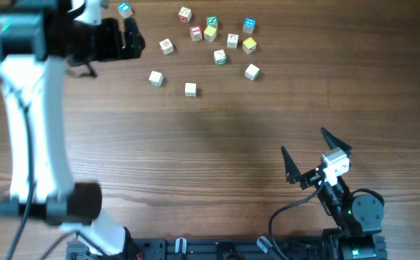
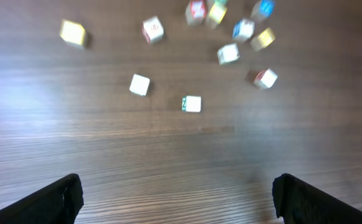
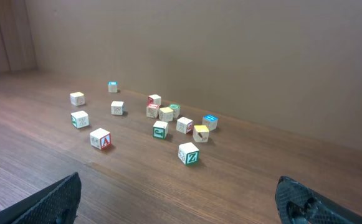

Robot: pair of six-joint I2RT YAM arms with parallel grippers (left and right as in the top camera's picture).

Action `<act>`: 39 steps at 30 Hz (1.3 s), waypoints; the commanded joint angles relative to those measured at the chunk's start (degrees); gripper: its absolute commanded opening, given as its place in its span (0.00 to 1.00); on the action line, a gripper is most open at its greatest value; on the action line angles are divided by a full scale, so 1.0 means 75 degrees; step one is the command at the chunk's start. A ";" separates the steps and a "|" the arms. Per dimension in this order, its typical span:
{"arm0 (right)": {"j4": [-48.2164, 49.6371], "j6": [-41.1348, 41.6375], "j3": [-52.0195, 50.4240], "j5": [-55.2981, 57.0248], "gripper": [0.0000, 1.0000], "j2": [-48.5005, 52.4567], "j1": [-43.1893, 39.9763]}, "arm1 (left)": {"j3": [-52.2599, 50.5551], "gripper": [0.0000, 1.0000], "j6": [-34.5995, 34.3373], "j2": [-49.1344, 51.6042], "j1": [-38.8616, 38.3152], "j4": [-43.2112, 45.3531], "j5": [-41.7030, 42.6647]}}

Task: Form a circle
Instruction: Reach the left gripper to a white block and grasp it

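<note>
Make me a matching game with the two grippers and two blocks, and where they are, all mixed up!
Things:
1. left gripper
2. right gripper
3. green Z cube
4. blue-topped cube

Places:
a. sits alone, far left of the group
b. open, at the far side of the table
c. open, toward the table's near side
d. block nearest the right gripper

Pairs: 1-b, 2-c, 3-d, 4-a.
</note>
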 commanded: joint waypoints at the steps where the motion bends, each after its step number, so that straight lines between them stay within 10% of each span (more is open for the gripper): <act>1: 0.0041 -0.0038 -0.0009 -0.0070 1.00 -0.0032 0.0017 | 0.0160 1.00 0.0187 0.0868 0.0050 0.0009 0.0962; 6: 0.0044 -0.0038 -0.0009 -0.0067 1.00 -0.0032 0.0017 | 0.0149 1.00 0.0178 0.1492 0.0035 0.0009 0.1244; 7: 0.0041 -0.0035 -0.0009 -0.0067 1.00 -0.0032 0.0017 | 0.0146 0.87 0.0178 0.1545 0.0009 -0.0035 0.1262; 8: 0.0041 -0.0038 -0.0009 -0.0070 1.00 -0.0032 0.0017 | 0.0146 0.31 0.0178 0.1606 -0.0050 -0.0067 0.1262; 9: 0.0041 -0.0038 -0.0009 -0.0067 1.00 -0.0032 0.0017 | 0.0146 0.04 0.0175 0.1609 -0.0102 -0.0070 0.1262; 26: 0.0041 -0.0038 -0.0009 -0.0070 1.00 -0.0032 0.0017 | -0.2617 0.04 -0.1696 0.1620 -0.1953 0.2302 -0.0224; 31: 0.0041 -0.0038 -0.0009 -0.0070 1.00 -0.0032 0.0017 | -0.3439 0.26 -0.2060 0.1620 -0.2337 0.3430 -0.1457; 35: 0.0041 -0.0038 -0.0009 -0.0070 1.00 -0.0032 0.0017 | -0.4121 0.67 -0.2063 0.1620 -0.2646 0.4304 -0.2060; 39: 0.0041 -0.0038 -0.0009 -0.0070 1.00 -0.0032 0.0017 | -0.4803 0.67 -0.2095 0.1620 -0.2804 0.5149 -0.2200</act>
